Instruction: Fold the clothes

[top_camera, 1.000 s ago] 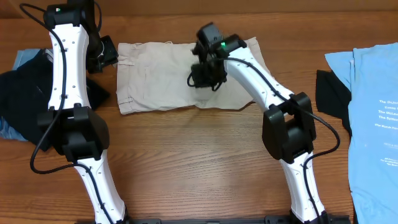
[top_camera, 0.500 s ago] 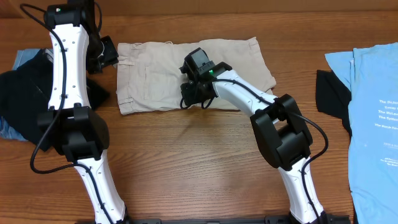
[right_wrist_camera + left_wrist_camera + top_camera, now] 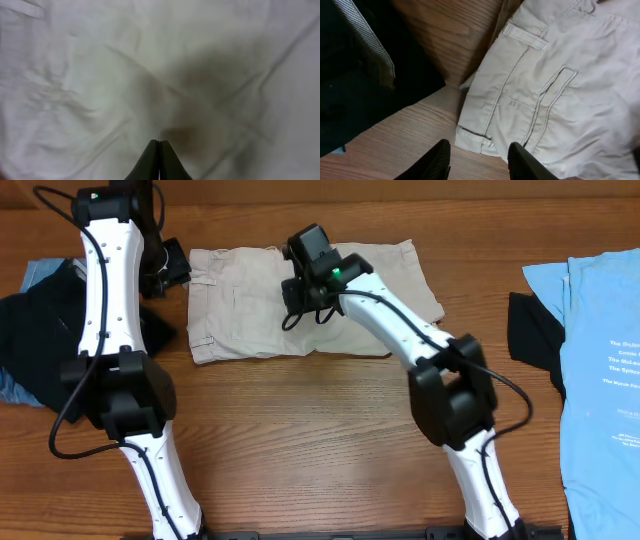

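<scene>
Far left: black garments lay heaped at the table edge, unfolded.
Left gripper: hovered near the left edge of the trousers; jaws stood partly apart with nothing between them.
Pale beige trousers: spread flat and already doubled over, at the back of the table between the two arms; waistband end to the left, slit pocket facing up.
Right gripper: over the middle of the trousers, close above or on the cloth; jaws fully closed, tip to tip, gripping nothing.
Far right: light blue T-shirt lay flat, well apart from the trousers.
Handling (judgement): light, limp woven cloth; it would sag and crease when lifted, and slide easily on the wood.
Grip point (judgement): pinch the thicker hem or waistband corners, not the folded middle.
</scene>
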`<state>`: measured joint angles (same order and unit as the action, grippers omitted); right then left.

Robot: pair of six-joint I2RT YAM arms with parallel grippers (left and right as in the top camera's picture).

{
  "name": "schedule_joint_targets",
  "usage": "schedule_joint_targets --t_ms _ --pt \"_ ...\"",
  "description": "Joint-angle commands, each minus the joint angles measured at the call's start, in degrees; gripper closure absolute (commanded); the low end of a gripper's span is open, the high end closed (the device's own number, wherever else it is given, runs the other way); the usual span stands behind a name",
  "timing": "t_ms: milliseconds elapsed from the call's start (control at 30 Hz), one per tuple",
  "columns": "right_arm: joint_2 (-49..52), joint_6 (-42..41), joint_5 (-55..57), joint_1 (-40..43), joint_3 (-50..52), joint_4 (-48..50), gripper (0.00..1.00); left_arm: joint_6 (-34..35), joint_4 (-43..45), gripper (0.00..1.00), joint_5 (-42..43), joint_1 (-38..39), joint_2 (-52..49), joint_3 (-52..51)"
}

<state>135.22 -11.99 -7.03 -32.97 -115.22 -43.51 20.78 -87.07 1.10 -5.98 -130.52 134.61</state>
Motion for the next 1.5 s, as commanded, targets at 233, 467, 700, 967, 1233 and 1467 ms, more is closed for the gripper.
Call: schedule_joint_targets --t_ms 233,467,700,967,1233,1467 --pt "1.8 0.0 1.0 1.8 -8.4 -2.8 0.96 -0.7 -0.1 0.6 0.4 0.9 -0.4 -0.3" --pt "2.0 0.0 1.0 6.1 -12.6 -3.2 0.96 -0.6 0.0 0.59 0.4 0.9 -0.4 -0.3" --pt "11.0 0.0 -2.7 4.6 -12.2 -2.5 0.96 -0.6 0.2 0.59 0.4 0.9 -0.4 -0.3" --pt "14.4 0.3 -2.7 3.8 -19.0 -7.3 0.96 -0.6 0.3 0.59 0.4 0.9 -0.4 -0.3" --pt "13.3 1.5 0.9 4.9 -30.4 -7.8 0.96 -0.6 0.7 0.59 0.4 2.1 -0.4 -0.3" --pt "20.0 1.5 2.1 4.9 -30.2 -1.4 0.96 -0.6 1.8 0.58 0.4 3.6 -0.4 -0.4"
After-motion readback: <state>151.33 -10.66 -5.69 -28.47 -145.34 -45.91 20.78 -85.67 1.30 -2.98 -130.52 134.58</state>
